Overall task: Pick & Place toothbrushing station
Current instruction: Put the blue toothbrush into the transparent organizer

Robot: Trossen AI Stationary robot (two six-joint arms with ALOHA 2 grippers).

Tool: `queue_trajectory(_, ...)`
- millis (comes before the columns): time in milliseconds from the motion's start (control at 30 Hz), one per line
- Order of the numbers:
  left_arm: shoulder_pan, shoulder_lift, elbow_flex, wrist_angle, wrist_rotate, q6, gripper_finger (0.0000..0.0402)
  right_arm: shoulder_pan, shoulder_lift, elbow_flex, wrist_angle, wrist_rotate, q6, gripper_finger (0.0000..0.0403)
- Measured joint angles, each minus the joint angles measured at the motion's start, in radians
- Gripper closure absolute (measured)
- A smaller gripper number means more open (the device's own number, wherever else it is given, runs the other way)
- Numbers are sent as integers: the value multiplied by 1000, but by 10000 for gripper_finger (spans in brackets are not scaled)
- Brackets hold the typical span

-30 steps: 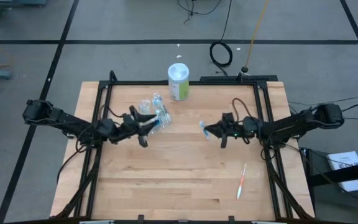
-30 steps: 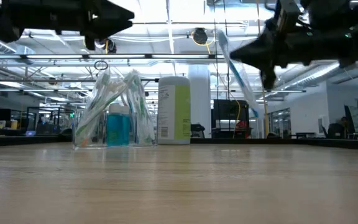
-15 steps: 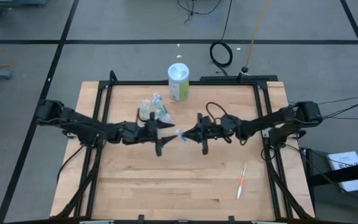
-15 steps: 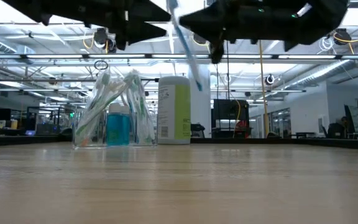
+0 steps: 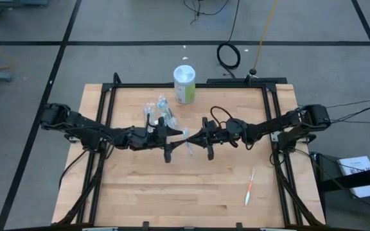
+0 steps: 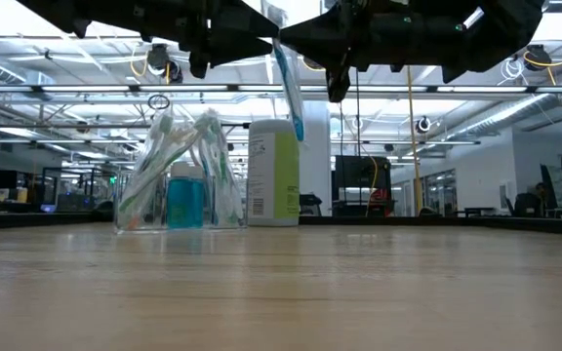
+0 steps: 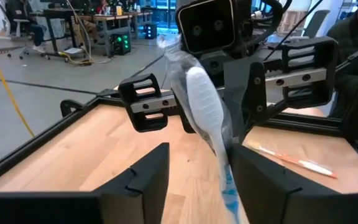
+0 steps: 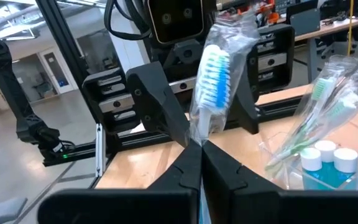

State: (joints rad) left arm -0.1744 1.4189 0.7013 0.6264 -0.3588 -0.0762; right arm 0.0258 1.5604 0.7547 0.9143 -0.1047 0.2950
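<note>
A plastic-wrapped toothbrush (image 5: 187, 136) with blue and white bristles (image 8: 213, 81) hangs over the middle of the table, and my right gripper (image 8: 197, 149) is shut on it. My left gripper (image 7: 201, 149) faces it from the table's left, open. Its two fingers stand on either side of the brush's handle (image 7: 227, 183), which runs close along one finger (image 7: 247, 168); whether they touch, I cannot tell. The clear container (image 5: 159, 113) of toothbrushes and blue tubes (image 6: 185, 200) stands on its base at the far middle. An orange toothbrush (image 5: 250, 186) lies flat near the right front. My right gripper pinches the wrapped toothbrush between its two fingers just below the bristle head (image 8: 199, 134). The fingers come level from the table's right and lie across the brush. The brush is lifted clear and tilted, head up, with its blue handle end (image 6: 295, 122) hanging below the fingers.
A white and green canister (image 5: 184, 85) stands at the far edge, just right of the container. A black frame (image 5: 191, 85) runs along the table's sides. Bare wood lies in front of both grippers toward the near edge.
Both grippers have moved toward the table's middle and now face each other closely. My left gripper has left the container's side and gone right. My right gripper has carried the toothbrush left, clear of the table, and the brush now hangs more steeply.
</note>
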Motion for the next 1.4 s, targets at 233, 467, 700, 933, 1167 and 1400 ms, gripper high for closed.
queue_trajectory(233,3,0,1,11,41,-1,253,-6,0,0,4,1,-29,403)
queue_trajectory(467,4,1,7,25,100,-8,219,-19,3,2,-3,5,-30,403)
queue_trajectory(700,24,1,6,31,86,-8,207,-19,3,2,3,4,-28,403)
queue_trajectory(933,38,1,5,22,81,-9,272,-19,2,1,16,5,-29,403)
queue_trajectory(1167,37,0,5,19,82,-8,337,-20,2,0,10,7,-18,400)
queue_trajectory(1400,36,0,4,-12,89,-10,393,-21,2,0,-37,8,-9,361)
